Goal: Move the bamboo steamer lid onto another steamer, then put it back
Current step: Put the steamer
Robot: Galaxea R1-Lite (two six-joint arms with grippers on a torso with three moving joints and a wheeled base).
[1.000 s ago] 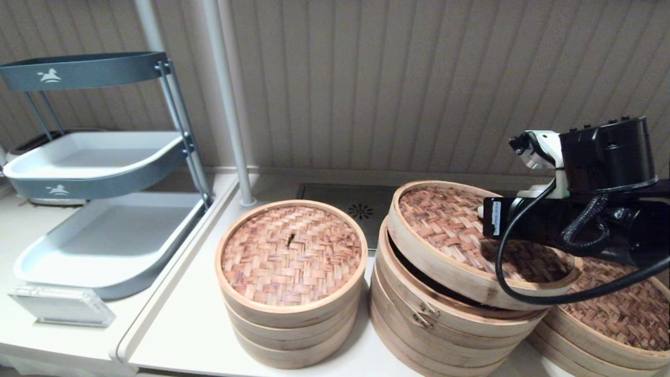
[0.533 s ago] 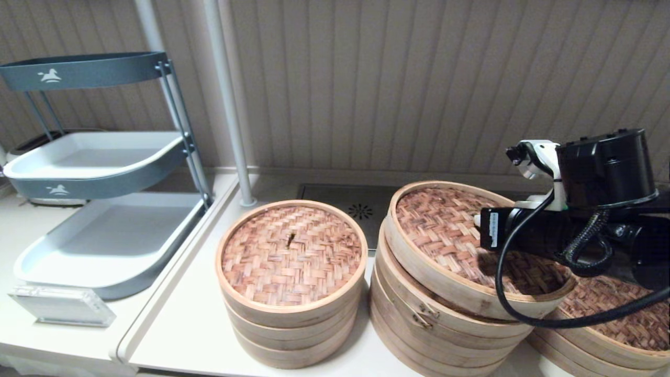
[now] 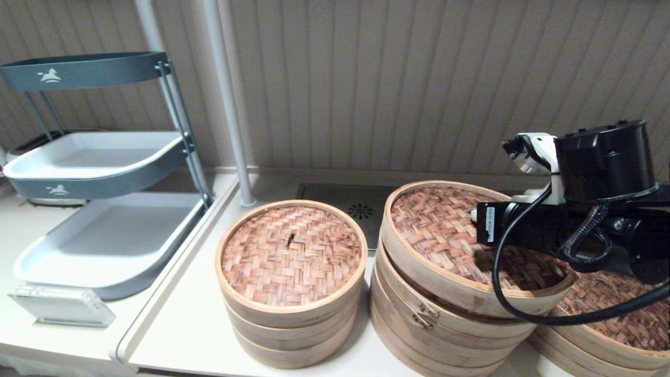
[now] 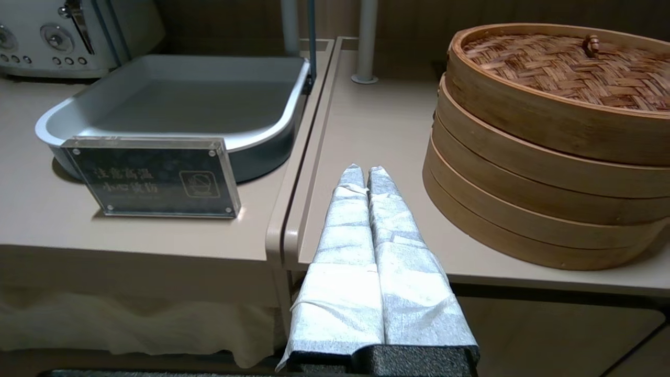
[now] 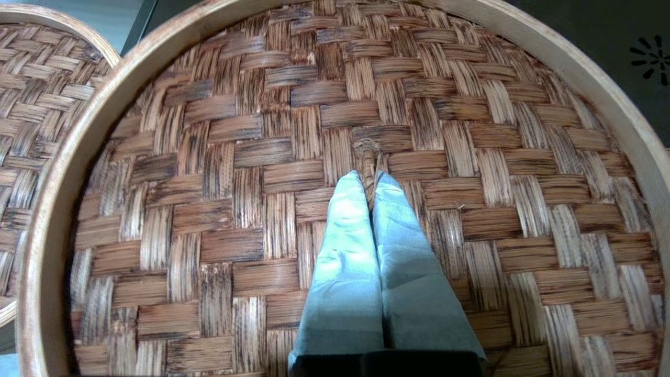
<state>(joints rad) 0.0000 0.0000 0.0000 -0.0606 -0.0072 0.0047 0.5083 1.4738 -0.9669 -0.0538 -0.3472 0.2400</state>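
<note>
The bamboo steamer lid (image 3: 434, 230) with its reddish-tan woven top lies slightly tilted on the tall wide stack with the metal clasp (image 3: 419, 314). My right gripper (image 5: 368, 178) is shut on the lid's small centre loop (image 5: 367, 154); in the head view my right wrist (image 3: 576, 230) hides the fingers. The other steamer (image 3: 623, 314), low with a darker brown top, sits at the far right, partly under my arm. My left gripper (image 4: 361, 170) is shut and empty at the counter's front edge.
A narrower three-tier stack (image 3: 290, 256) stands left of the clasp stack. A grey tiered rack with trays (image 3: 104, 157), an acrylic sign (image 3: 60, 306) and a pole (image 3: 227, 104) fill the left. A floor drain (image 3: 360, 211) lies behind the stacks.
My right gripper has carried the lid leftward and down. The dark gap between the lid and the clasp stack has narrowed, and the lid's tilt has lessened.
</note>
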